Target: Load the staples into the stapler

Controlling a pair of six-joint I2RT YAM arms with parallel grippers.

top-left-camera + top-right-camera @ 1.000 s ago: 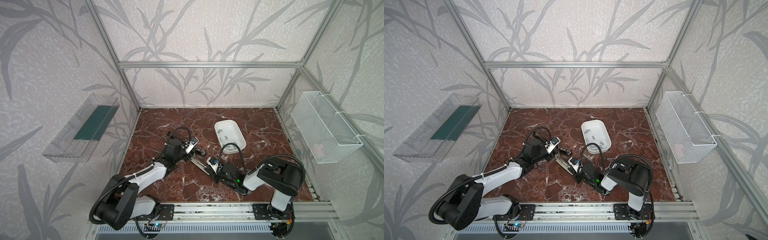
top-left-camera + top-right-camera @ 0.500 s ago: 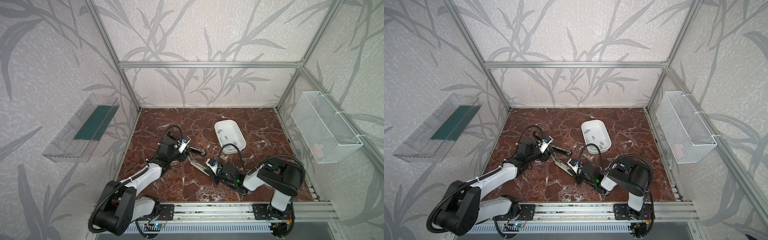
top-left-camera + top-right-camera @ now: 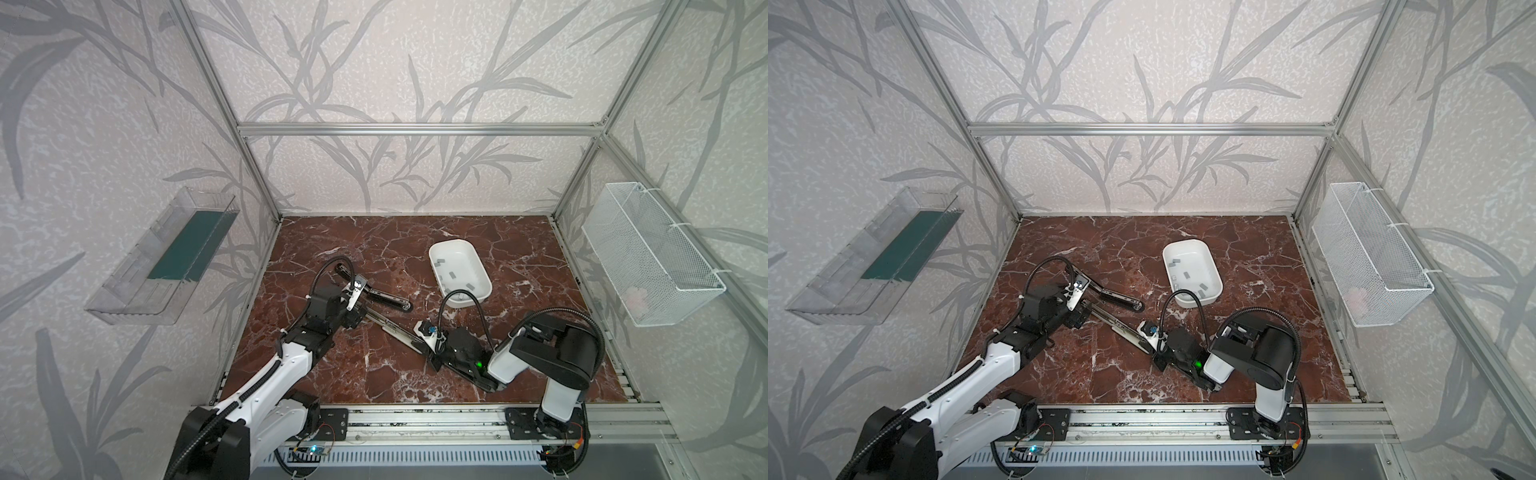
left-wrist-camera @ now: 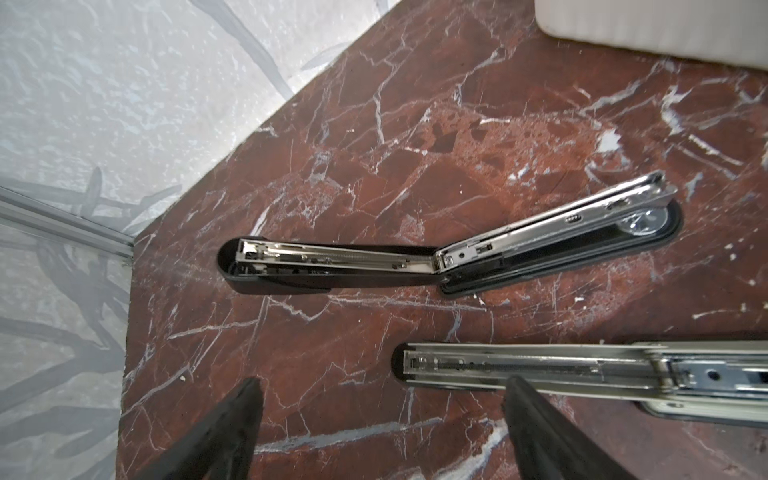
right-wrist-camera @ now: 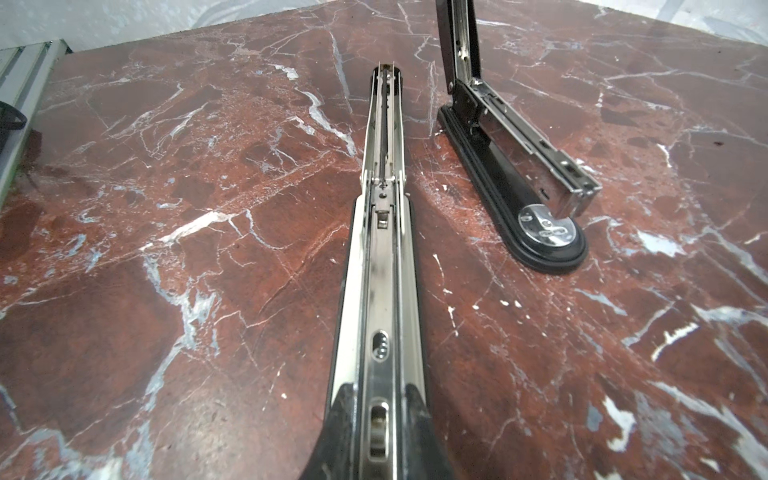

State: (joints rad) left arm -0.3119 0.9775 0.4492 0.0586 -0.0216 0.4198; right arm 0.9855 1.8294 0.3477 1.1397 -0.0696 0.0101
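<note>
Looking down in both top views, I have the red marble counter (image 3: 374, 374) under both arms. The white tray (image 3: 465, 302) sits at about 1 o'clock from the counter's centre. The gripped stapler (image 3: 395, 332) lies flipped open on a line from 10 o'clock to 4 o'clock through the centre, with its metal channel facing up. The free stapler (image 3: 390, 300) lies near it on the 11 o'clock side. It is also hinged open, with lid and base both down on the counter, and the two staplers do not touch.

My right fingers (image 5: 336, 432) are clenched on the gripped stapler's 4 o'clock end, one on each side of the channel. My left fingers (image 4: 224, 440) are released, spread wide with nothing between them. They hang by that stapler's 10 o'clock end, and I cannot tell whether one of them touches it. The staples (image 3: 452, 275) lie loose inside the tray as a few small grey strips.
</note>
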